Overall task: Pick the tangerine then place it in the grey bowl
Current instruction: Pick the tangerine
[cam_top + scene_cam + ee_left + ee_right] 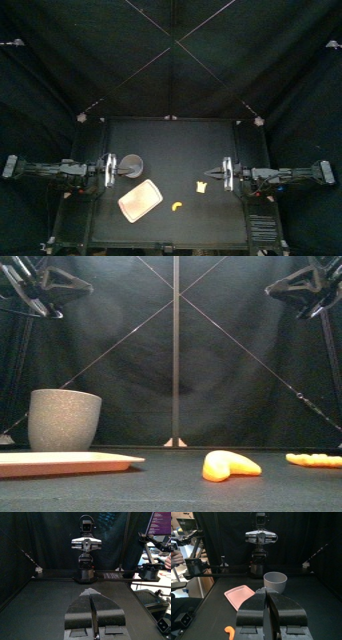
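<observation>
Curved orange toy tangerine segment (pixel 178 206) lies on the black counter (pixel 187 140) just right of the flat pink tray (pixel 140 200), apart from the tall grey speckled cup (pixel 131 163), which stands upright behind the tray. Left end effector (pixel 91 593) and right end effector (pixel 269 592) hang raised at their own sides, jaws together, gripping nothing. Small yellow toy (pixel 201 187), maybe corn, lies near the right end effector

Left gripper (pixel 89 594), right gripper (pixel 268 594) aloft, well apart, jaws apparently together.
</observation>
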